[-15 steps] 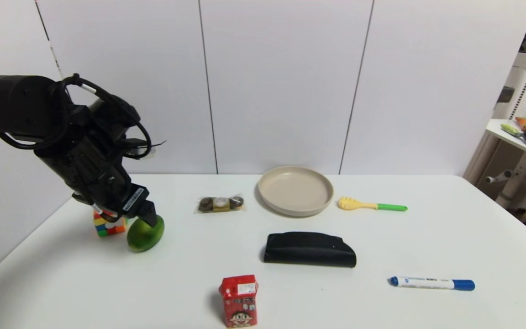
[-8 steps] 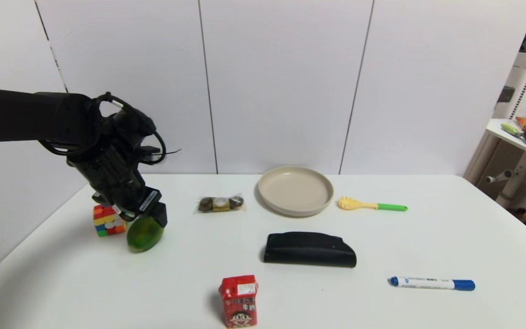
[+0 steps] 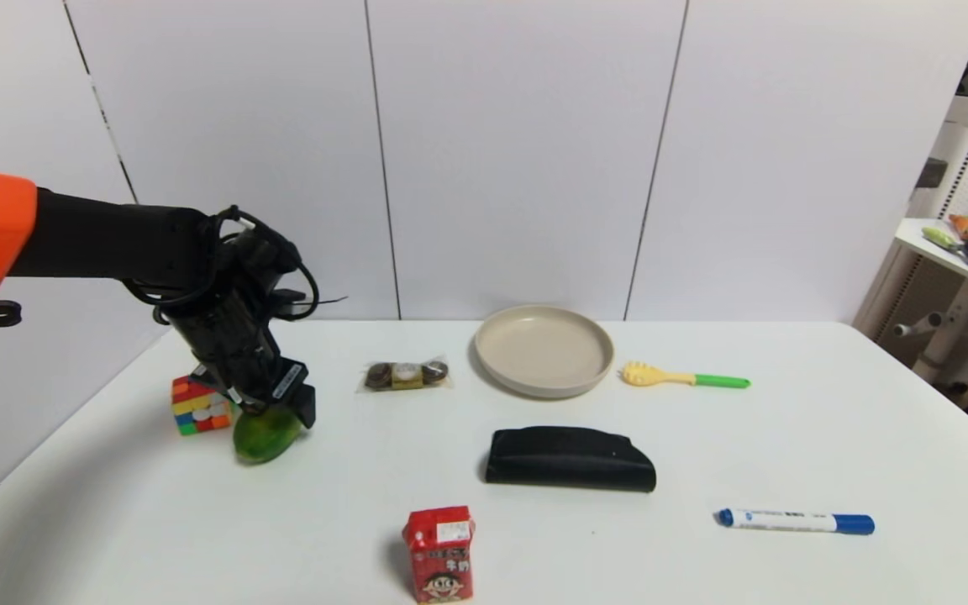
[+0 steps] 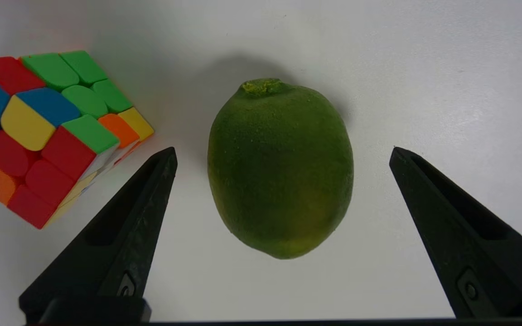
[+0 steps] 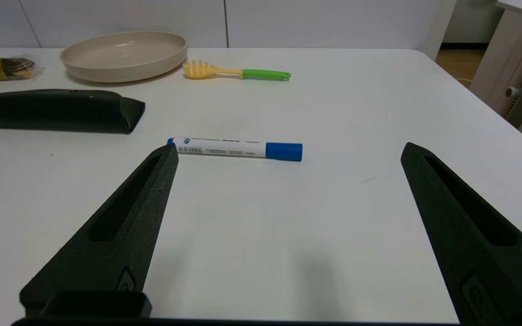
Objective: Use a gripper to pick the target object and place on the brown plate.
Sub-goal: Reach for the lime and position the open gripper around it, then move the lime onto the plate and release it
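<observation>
The green oval fruit (image 3: 266, 435) lies on the white table at the left, beside a multicoloured puzzle cube (image 3: 199, 407). My left gripper (image 3: 278, 407) is open and hangs right over the fruit. In the left wrist view the fruit (image 4: 280, 167) sits between the two spread black fingers (image 4: 138, 222), touching neither; the gripper's midpoint (image 4: 283, 151) is over it. The beige-tan plate (image 3: 544, 349) stands at the back centre, empty; it also shows in the right wrist view (image 5: 125, 54). My right gripper (image 5: 288, 151) is open and empty, low over the table's near right.
A wrapped snack pack (image 3: 407, 375) lies between fruit and plate. A yellow-green fork (image 3: 684, 378) lies right of the plate. A black pouch (image 3: 570, 459), a red drink carton (image 3: 440, 553) and a blue marker (image 3: 795, 521) lie nearer the front.
My left arm has reached further out and lowered, bringing the open gripper down over the fruit. The fruit and the other objects have not moved.
</observation>
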You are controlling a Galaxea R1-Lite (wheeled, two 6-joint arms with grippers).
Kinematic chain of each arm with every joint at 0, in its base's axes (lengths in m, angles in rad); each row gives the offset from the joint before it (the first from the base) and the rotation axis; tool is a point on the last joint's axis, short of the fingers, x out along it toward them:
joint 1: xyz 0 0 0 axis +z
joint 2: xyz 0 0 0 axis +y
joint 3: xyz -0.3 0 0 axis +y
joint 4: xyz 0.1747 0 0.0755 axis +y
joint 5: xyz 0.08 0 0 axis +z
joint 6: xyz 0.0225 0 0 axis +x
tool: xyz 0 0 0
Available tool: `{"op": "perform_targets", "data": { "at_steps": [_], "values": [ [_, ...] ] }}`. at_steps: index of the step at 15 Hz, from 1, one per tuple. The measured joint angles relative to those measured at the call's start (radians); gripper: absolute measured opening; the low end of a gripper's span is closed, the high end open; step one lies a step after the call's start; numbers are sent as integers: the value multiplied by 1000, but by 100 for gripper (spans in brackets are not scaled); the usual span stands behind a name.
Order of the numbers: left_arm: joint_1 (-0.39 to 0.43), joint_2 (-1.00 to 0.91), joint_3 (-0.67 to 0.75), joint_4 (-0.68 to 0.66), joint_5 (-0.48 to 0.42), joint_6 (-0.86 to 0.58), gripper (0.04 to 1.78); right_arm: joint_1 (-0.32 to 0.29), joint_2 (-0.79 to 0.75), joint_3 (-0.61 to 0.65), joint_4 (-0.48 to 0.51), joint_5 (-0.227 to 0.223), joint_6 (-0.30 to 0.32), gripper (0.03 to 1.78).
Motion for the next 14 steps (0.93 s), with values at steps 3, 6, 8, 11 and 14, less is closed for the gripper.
{"op": "perform_targets", "data": {
  "at_steps": [3,6,8,11,14],
  "values": [
    [10,26,4,0,0,0,169,0,0,0,0,0,0,170],
    [11,41,8,0,-3,1,137,0,0,0,0,0,0,170],
    [11,43,14,0,-3,3,112,0,0,0,0,0,0,170],
    [9,34,17,1,-4,5,107,0,0,0,-1,0,0,170],
    [1,-5,10,0,-3,7,106,0,0,0,0,0,0,170]
  ]
}}
